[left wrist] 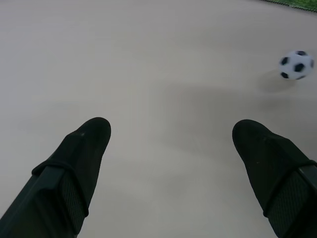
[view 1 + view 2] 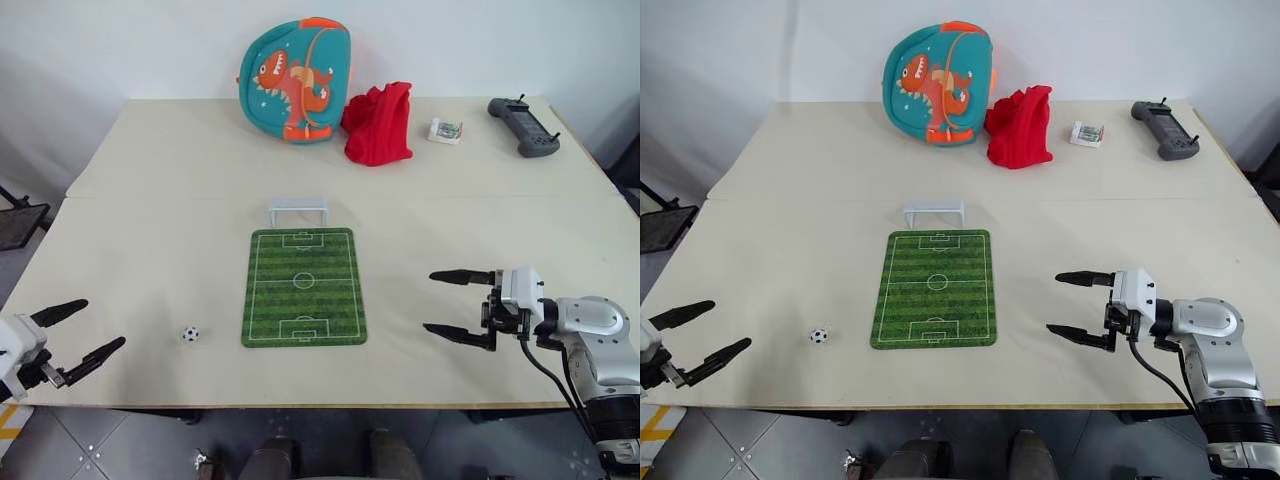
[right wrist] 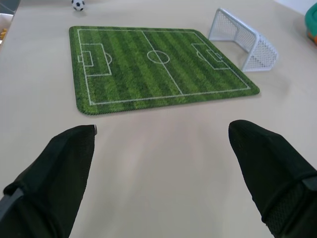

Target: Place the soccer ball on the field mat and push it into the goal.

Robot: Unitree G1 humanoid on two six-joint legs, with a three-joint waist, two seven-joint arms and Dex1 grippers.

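Soccer ball (image 2: 190, 334) sits on the bare worktop (image 2: 150, 250), off the field mat (image 2: 303, 287), just beside the mat's near left corner. Not yet on the turf.

Left end effector (image 2: 78, 331) hangs at the worktop's near left edge, its two black fingers spread wide, nothing between them. The ball lies ahead of it and off toward the mat side, near but apart. In the left wrist view the ball shows beyond one fingertip, not between the two.

Right end effector (image 2: 450, 305) hovers over the worktop on the mat's far side from the ball, fingers likewise wide apart and empty, pointing across toward the mat. Well apart from the ball, with the whole mat between.

Judgement: the left arm is the nearer one and the pick-up falls to it.

The ball is round, so no long axis and no heading to mind. The mat's long axis runs away from the robot, straight toward the goal (image 2: 298, 211), which stands just past the mat's far short edge with its mouth facing down the pitch.
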